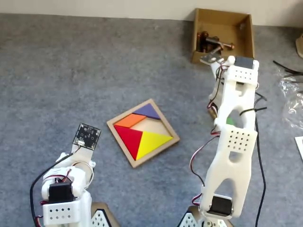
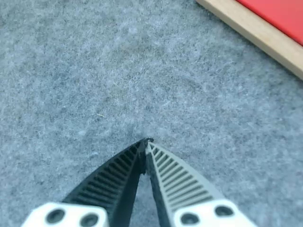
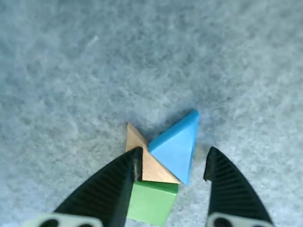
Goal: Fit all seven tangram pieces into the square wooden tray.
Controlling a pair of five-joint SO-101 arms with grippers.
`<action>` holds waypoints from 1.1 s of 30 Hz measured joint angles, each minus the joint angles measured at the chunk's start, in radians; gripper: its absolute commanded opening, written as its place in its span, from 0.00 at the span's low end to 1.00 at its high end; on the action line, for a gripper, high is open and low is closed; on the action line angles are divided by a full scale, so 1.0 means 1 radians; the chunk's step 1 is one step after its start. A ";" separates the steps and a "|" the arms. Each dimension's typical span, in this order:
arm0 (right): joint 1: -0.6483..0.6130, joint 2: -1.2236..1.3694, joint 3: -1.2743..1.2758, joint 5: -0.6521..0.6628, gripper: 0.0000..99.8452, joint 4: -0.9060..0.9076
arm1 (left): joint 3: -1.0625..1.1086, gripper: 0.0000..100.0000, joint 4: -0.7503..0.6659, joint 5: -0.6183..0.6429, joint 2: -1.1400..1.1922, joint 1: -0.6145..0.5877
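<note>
In tray, four: purple piece, orange piece, red piece, yellow piece. Three loose under my spread right claw: blue piece, tan piece, green piece. My left claw clenched, empty, near tray.

Light even and diffuse, from above. Soft, faint shadows edge the wooden tray and the blue triangle. Grey mat brightest in right wrist view.

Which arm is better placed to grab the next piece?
Right. The right tool is open over the blue piece, tan piece and green piece; the left tool is shut over bare mat beside the tray.
</note>
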 measured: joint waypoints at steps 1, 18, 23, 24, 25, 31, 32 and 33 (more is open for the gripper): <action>0.000 0.000 0.000 -0.003 0.21 0.000 | 0.000 0.01 0.000 0.000 0.000 0.000; 0.000 0.000 0.000 -0.029 0.21 -0.041 | 0.000 0.01 0.000 0.000 0.000 0.000; 0.000 0.000 0.000 -0.034 0.21 -0.041 | 0.000 0.01 0.000 0.000 0.000 0.000; 0.000 0.000 0.000 -0.034 0.21 -0.041 | 0.000 0.01 0.000 0.000 0.000 0.000; 0.000 0.000 0.000 -0.034 0.21 -0.041 | 0.000 0.01 0.000 0.000 0.000 0.000; 0.000 0.000 0.000 -0.034 0.18 -0.041 | 0.000 0.01 0.000 0.000 0.000 0.000; 0.000 0.000 0.000 -0.034 0.17 -0.041 | 0.000 0.01 0.000 0.000 0.000 0.000; 0.000 0.008 0.000 -0.034 0.16 -0.041 | 0.000 0.01 0.000 0.000 0.000 0.000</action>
